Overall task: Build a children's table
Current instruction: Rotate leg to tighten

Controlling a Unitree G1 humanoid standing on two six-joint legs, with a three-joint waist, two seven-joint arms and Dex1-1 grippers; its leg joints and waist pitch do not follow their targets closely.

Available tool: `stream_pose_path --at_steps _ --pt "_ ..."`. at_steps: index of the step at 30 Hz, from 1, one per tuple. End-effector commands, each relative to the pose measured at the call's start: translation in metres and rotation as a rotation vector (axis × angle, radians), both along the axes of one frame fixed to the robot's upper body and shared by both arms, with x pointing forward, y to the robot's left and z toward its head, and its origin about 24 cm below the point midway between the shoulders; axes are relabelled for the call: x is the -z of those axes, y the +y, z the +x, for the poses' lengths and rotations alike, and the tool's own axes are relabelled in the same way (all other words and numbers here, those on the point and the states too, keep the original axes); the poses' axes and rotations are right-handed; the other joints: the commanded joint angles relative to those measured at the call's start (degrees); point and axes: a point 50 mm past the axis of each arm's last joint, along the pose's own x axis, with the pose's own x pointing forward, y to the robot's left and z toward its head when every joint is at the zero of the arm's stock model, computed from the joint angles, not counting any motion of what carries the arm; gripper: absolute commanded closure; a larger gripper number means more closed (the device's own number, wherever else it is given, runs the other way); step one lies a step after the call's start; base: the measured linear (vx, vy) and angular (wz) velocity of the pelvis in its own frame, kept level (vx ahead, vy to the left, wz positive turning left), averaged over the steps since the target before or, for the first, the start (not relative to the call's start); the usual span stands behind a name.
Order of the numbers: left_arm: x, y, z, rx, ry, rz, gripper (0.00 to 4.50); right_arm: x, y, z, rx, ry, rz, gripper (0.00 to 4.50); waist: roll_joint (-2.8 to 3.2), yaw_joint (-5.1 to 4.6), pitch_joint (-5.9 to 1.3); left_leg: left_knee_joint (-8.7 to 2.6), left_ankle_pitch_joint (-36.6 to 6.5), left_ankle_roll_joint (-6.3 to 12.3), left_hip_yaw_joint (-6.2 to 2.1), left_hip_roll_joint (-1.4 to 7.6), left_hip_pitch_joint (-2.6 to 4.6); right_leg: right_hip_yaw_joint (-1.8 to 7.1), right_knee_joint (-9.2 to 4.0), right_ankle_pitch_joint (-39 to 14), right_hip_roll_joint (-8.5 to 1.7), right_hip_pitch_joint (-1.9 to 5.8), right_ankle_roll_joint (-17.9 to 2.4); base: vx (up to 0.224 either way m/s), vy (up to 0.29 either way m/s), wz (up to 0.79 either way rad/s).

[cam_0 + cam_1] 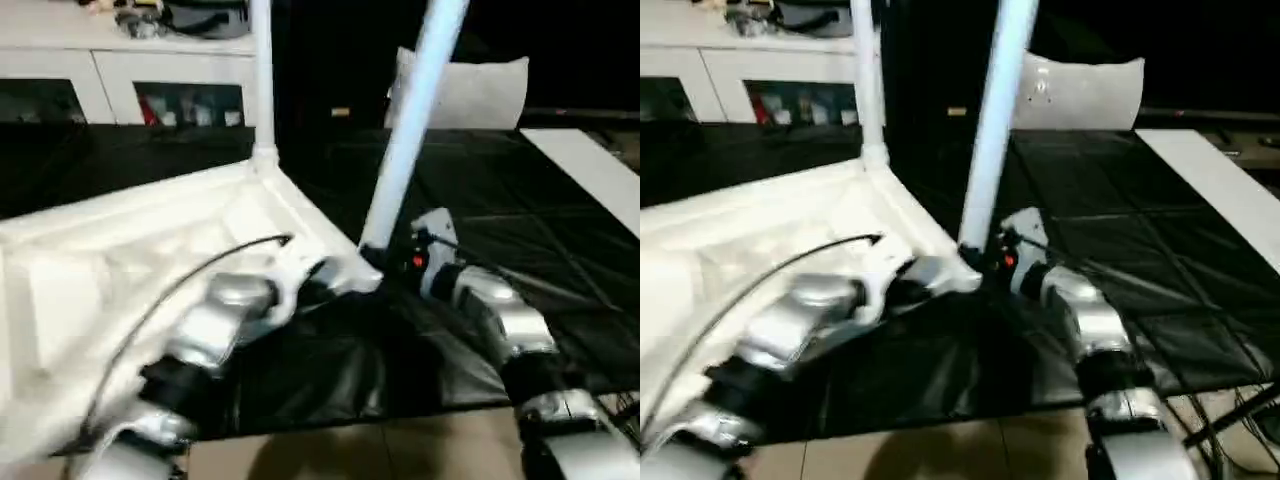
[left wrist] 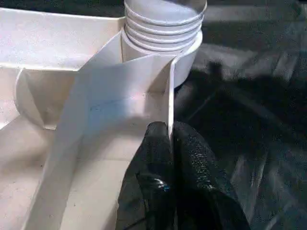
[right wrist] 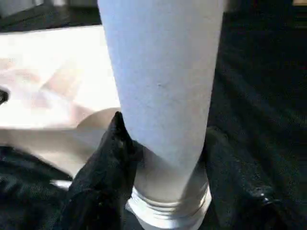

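The children's table top (image 1: 120,250) lies upside down on the black mat, ribbed underside up. One white leg (image 1: 262,80) stands upright in the far corner socket. A second leg (image 1: 410,130) leans slightly in the near right corner socket (image 2: 163,28). My left gripper (image 2: 170,139) is shut on the top's thin rim wall (image 2: 169,96) just beside that socket. My right gripper (image 3: 165,129) is closed around the second leg's lower end (image 3: 163,86), a black finger (image 3: 110,148) on each side, just above the threaded collar.
The black mat (image 1: 520,200) covers the work table ahead. White glass-door cabinets (image 1: 150,90) stand at the back left. A white panel stands behind the leg. A white strip (image 1: 590,170) lies at the right. Bare tile floor (image 1: 400,450) shows near me.
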Motion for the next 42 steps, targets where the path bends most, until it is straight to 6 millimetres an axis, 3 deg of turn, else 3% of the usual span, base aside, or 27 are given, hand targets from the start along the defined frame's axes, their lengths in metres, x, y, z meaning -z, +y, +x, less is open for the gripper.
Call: stream_pose_path --at_steps 1,6,7,9,10,12,16,19,24,30,38,39,42 --pt "-0.022 -0.012 0.005 0.009 -0.086 -0.095 4.5 0.004 0.009 -0.009 -0.018 0.058 -0.008 2.06 -0.3 0.88 -3.05 -4.1 -13.26 2.5 -0.75 1.87 -0.29 2.83 -5.66 -22.64 -4.65 1.81 -7.46 0.0 0.0 0.0" --pt "-0.021 -0.008 0.005 0.001 -0.095 -0.051 4.5 -0.011 0.017 -0.012 -0.039 0.019 -0.016 1.57 -0.15 1.86 -3.51 -4.11 -7.54 2.92 -0.67 2.04 -0.86 2.97 -4.84 -16.31 -4.61 2.26 -7.94 0.0 0.0 0.0" --pt "-0.02 -0.005 0.006 0.0 -0.1 -0.024 4.5 -0.015 0.017 -0.013 -0.04 0.011 -0.027 1.5 -0.11 2.06 -3.95 -3.76 -3.83 3.5 -0.61 2.03 -1.29 3.01 -3.94 -9.07 -4.5 2.51 -9.25 0.0 0.0 0.0" --pt "-0.018 -0.002 0.006 -0.001 -0.104 -0.003 4.5 -0.018 0.016 -0.015 -0.049 0.005 -0.035 1.41 -0.05 2.06 -3.84 -3.72 -2.68 4.05 -0.55 1.99 -1.44 2.98 -3.64 -5.91 -4.42 2.42 -10.15 0.0 0.0 0.0" --pt "-0.018 -0.002 0.006 -0.001 -0.104 -0.003 4.5 -0.018 0.016 -0.015 -0.049 0.005 -0.035 1.16 0.06 2.18 -3.68 -3.77 -3.56 4.19 -0.47 2.02 -1.29 2.89 -3.93 -6.73 -4.41 2.27 -10.28 0.0 0.0 0.0" --pt "-0.018 -0.001 0.006 -0.003 -0.105 0.002 4.5 -0.02 0.015 -0.016 -0.055 0.004 -0.038 1.07 0.08 2.35 -3.58 -3.85 -4.65 3.85 -0.41 2.07 -1.22 2.94 -4.09 -8.31 -4.49 2.3 -10.28 0.0 0.0 0.0" --pt "-0.016 0.008 0.006 0.031 -0.107 0.033 4.5 -0.029 0.006 -0.029 -0.151 -0.009 -0.085 0.6 0.08 2.51 -3.1 -4.18 -8.73 2.65 -0.52 1.99 -1.25 2.9 -5.1 -16.3 -4.59 2.28 -7.04 0.0 0.0 0.0" --pt "-0.014 0.015 0.002 0.096 -0.101 0.064 4.5 -0.037 -0.009 -0.035 -0.204 -0.027 -0.098 0.49 0.15 2.53 -3.13 -4.26 -9.54 2.46 -0.68 2.18 -1.1 2.95 -5.38 -18.57 -4.69 2.07 -5.69 0.0 0.0 0.0" --pt "-0.011 0.021 -0.003 0.178 -0.08 0.084 4.5 -0.042 -0.023 -0.04 -0.269 -0.027 -0.128 0.07 0.05 2.68 -3.31 -4.01 -7.4 2.76 -0.53 2.21 -1.12 3.08 -4.45 -11.87 -4.62 2.26 -8.64 0.0 0.0 0.0" --pt "-0.008 0.029 -0.012 0.321 -0.057 0.122 4.5 -0.045 -0.03 -0.043 -0.337 -0.007 -0.162 0.03 0.05 3.04 -3.26 -3.99 -7.34 3.09 -0.51 2.21 -1.04 3.02 -4.46 -12.59 -4.68 2.25 -8.95 0.0 0.0 0.0" --pt "-0.01 0.033 -0.024 0.52 -0.04 0.126 4.5 -0.04 -0.024 -0.04 -0.447 0.013 -0.165 0.03 0.3 3.46 -3.23 -4.11 -9.12 1.95 -0.51 2.48 -0.64 3.11 -4.46 -13.81 -4.89 1.95 -9.37 0.0 0.0 0.0" --pt "-0.01 0.033 -0.026 0.543 -0.035 0.13 4.5 -0.037 -0.023 -0.038 -0.461 0.02 -0.157 0.3 0.36 3.43 -3.23 -4.14 -8.95 1.92 -0.51 2.45 -0.65 3.06 -4.36 -13.3 -4.81 1.92 -9.93 0.0 0.0 0.0" --pt "-0.01 0.034 -0.028 0.587 -0.022 0.143 4.5 -0.031 -0.019 -0.035 -0.497 0.043 -0.141 0.57 0.44 3.8 -3.3 -4.06 -8.57 1.71 -0.44 2.48 -0.56 3.1 -4.17 -11.81 -4.83 1.98 -10.63 0.0 0.0 0.0"
